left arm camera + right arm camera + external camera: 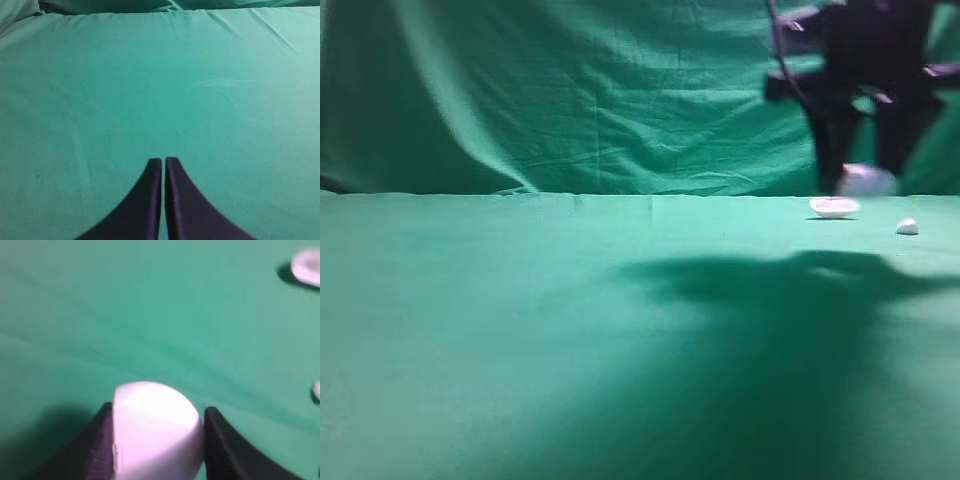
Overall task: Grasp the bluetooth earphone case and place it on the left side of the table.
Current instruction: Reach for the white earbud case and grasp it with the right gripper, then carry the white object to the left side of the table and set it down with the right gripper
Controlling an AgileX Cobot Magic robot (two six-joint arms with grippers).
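Green cloth covers the worktop (520, 330), same green as the draped backdrop (570, 90) behind it, creased and hanging in folds. Big dark shadow (770, 290) of the arm falls across the right half of the cloth.

Right arm (865, 70) is at far right rear, blurred, pointing down near the back edge. Right gripper (156, 440) is clamped on the bluetooth earphone case (156, 430), white rounded shell between both dark fingers (220, 450), held off the cloth. In the high view the case (866, 181) sits just above a small shallow white dish-like piece (834, 207); a tiny white blob (907, 227) lies near it to the right, both on the cloth.

Left gripper (163, 162) hangs over bare green cloth, fingertips pressed together, nothing between them.
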